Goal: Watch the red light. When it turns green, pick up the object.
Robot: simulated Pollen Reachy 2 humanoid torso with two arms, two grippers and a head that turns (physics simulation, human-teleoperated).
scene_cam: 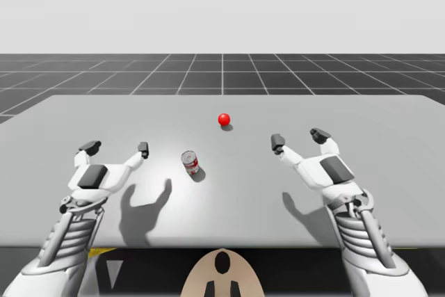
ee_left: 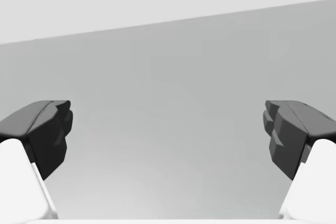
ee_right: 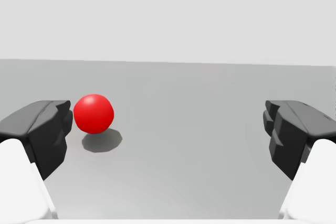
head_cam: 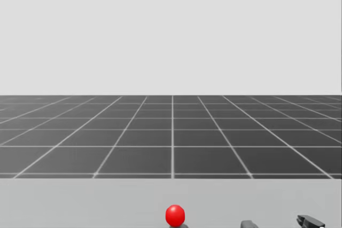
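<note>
High view: one round light (scene_cam: 224,119), glowing red, toward the far middle of the grey table (scene_cam: 389,193). One red-and-white can (scene_cam: 190,163), nearer than the light and slightly left of it, well apart from it and well in from every table edge. Two grippers: left gripper (scene_cam: 116,148) beside the can, not touching; right gripper (scene_cam: 298,138) farther off on the other side. Both spread wide, pinching nothing. Bare tabletop all round the can and between the arms. Right wrist view: light ahead of the gripper, toward one finger.
</note>
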